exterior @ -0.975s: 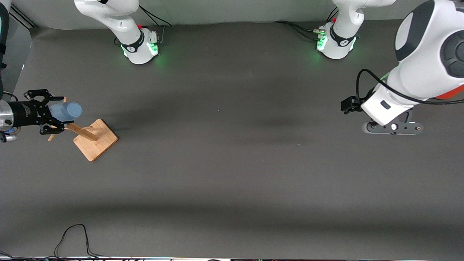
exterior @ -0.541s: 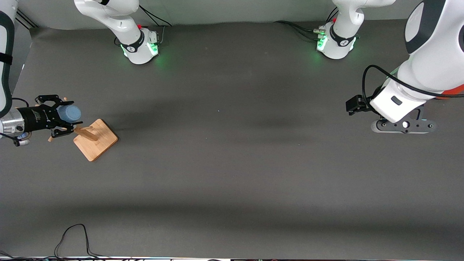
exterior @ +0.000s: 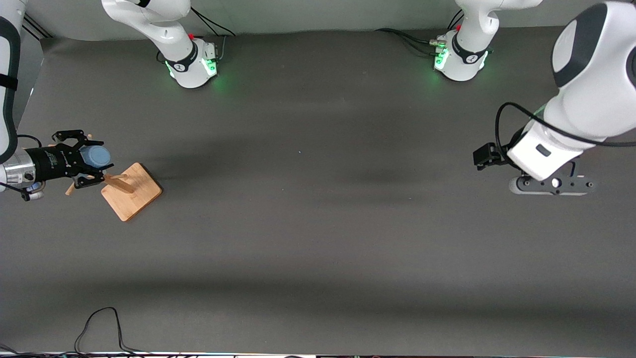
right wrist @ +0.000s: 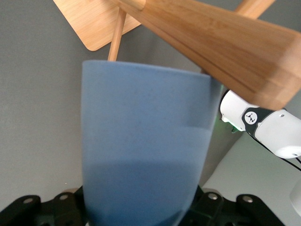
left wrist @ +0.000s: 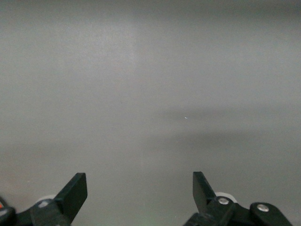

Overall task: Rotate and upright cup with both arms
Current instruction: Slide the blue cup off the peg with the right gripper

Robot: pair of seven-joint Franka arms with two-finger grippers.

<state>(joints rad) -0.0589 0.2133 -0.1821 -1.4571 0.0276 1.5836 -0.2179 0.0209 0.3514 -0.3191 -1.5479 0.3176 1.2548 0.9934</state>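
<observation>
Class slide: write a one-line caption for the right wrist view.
Right hand shut on the light-blue cup, beside the wooden rack.

small light-blue handleless cup (exterior: 96, 155), slightly tapered, lying sideways in the air on a wooden rack (exterior: 130, 191) peg, clamped in the right gripper (exterior: 87, 159), at the right arm's end of the table

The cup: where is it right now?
In the front view, the cup is at the right arm's end of the table, clamped in the right gripper on the wooden rack, above its base.
</observation>
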